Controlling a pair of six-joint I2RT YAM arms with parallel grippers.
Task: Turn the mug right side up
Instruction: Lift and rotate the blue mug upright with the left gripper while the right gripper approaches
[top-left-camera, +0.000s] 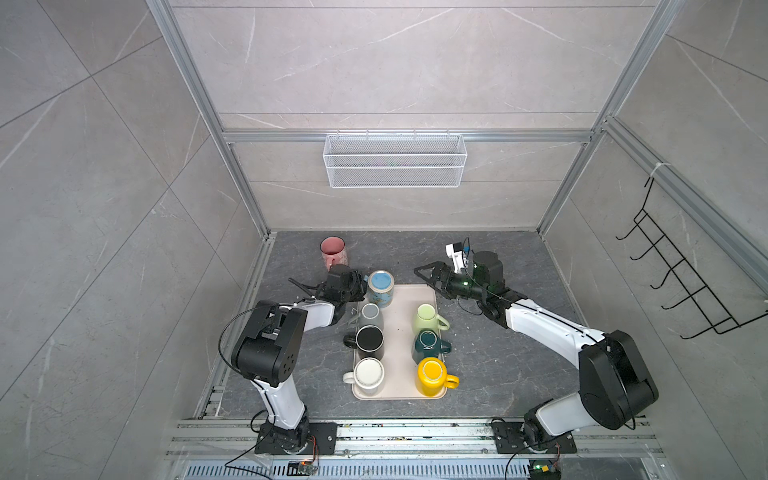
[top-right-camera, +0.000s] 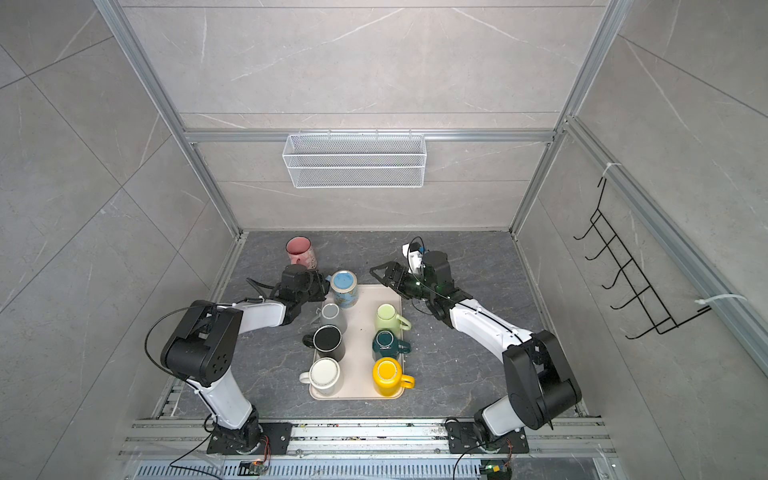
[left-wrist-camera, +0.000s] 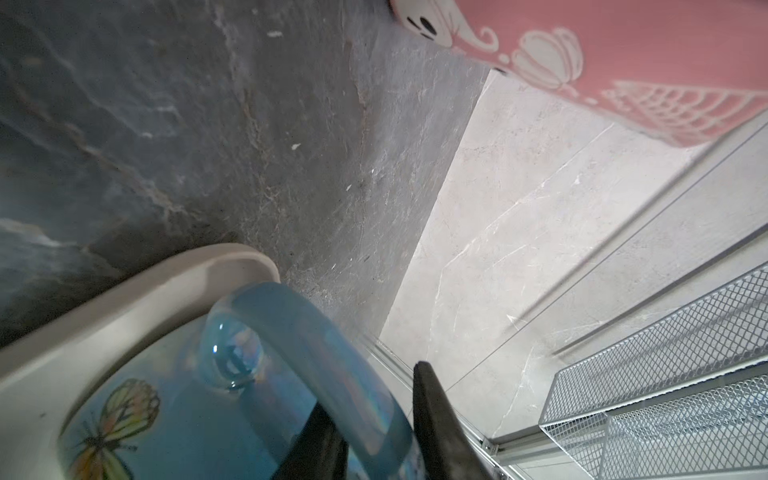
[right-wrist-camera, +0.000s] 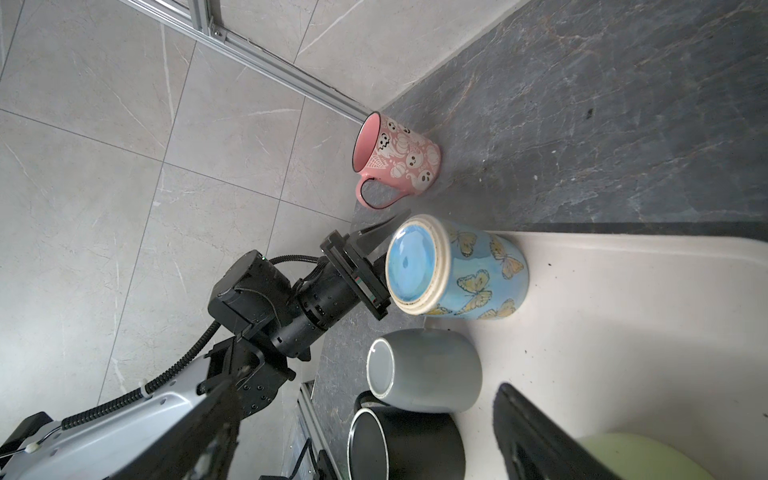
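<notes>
Just past the grey mug, at the far-left corner of the tray, the left gripper is pinching the upside-down blue mug by its handle, jaws narrow; a thin hold is risking slipping mid-flip, or clipping the pink mug beyond

A dark grey, stone-veined tabletop carries a cream rectangular tray near its middle, and beyond the tray's far left corner a pink ghost-printed mug stands upright, apart from it.
</notes>
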